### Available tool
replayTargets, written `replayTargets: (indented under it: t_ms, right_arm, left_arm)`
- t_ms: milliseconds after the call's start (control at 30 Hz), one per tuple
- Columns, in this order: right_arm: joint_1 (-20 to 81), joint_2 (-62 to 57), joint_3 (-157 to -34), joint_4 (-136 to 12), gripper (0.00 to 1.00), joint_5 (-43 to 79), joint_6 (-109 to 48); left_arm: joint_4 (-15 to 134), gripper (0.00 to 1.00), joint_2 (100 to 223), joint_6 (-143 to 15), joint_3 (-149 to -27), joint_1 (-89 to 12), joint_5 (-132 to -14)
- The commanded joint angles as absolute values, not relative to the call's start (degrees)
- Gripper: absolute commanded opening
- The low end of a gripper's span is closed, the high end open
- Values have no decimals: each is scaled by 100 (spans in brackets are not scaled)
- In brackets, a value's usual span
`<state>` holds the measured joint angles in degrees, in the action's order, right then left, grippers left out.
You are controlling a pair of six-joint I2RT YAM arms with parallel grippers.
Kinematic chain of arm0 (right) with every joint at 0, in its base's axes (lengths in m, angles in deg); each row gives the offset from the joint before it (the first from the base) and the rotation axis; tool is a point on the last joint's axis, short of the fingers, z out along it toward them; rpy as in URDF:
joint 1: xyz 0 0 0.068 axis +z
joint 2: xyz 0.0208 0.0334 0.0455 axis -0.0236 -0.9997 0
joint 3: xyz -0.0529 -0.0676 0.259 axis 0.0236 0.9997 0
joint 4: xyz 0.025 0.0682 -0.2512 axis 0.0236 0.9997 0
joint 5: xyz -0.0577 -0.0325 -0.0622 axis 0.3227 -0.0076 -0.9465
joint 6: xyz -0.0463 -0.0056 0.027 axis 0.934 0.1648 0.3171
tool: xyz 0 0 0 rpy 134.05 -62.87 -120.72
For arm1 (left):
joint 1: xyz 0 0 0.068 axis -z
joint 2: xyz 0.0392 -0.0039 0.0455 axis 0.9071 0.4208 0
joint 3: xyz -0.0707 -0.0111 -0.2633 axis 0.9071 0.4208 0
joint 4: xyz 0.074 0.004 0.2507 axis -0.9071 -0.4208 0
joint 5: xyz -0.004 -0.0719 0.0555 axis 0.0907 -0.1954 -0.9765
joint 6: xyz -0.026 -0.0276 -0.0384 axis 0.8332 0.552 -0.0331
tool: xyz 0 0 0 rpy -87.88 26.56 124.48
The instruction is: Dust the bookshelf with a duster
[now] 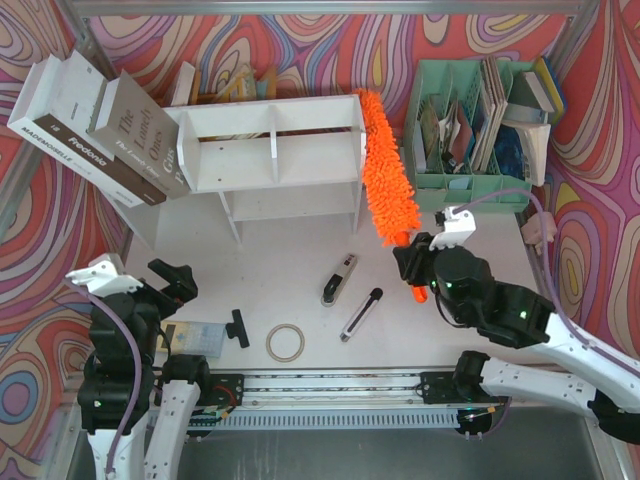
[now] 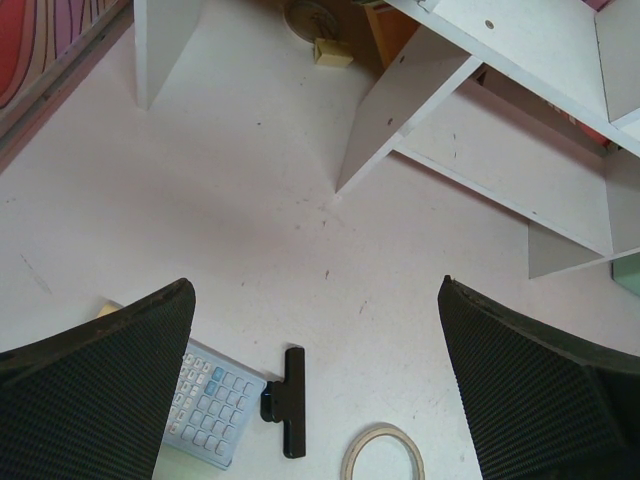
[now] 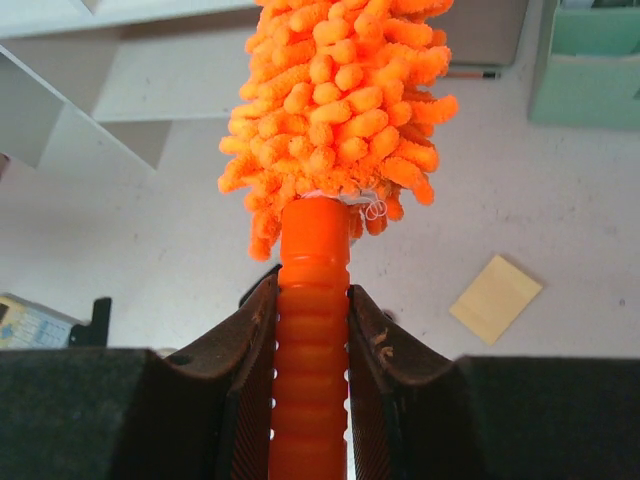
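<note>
Fluffy orange duster, ribbed handle

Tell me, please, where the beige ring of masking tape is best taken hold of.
Probably its wall, from straight above, one finger inside the hole and one outside: the beige tape ring lies flat on the white table, too low to pinch sideways.

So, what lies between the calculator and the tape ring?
A black T-shaped tool lies between the calculator and the tape ring; both the top and left wrist views show it.
</note>
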<state>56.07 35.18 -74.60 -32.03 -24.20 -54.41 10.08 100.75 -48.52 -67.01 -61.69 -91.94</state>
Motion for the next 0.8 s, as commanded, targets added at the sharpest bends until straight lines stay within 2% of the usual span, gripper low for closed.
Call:
replayTargets:
  t_ms: [0,333,500,633,767]
  right_arm:
    - [5675,3683,-7964,-3940,0,-2392,-4866]
    - [5679,4254,-7838,-4656,0,-2053,-3949]
    - [5678,4543,-7557,-5023,0,-1271,-3435]
    - [5677,4663,-7252,-5266,0,-671,-3224]
    - [5679,4762,-6951,-5549,0,-345,-3064]
  left_arm:
    - [1052,98,10141,-4830,-6636,-6195,-9179]
    - [951,98,10540,-4789,-6759,-6195,-8883]
    - [801,98,11261,-4180,-7327,-6195,-8268]
    - [1068,98,11796,-3946,-7913,-6195,-7307]
    - [971,98,11926,-3812,-8666,-6182,-7306]
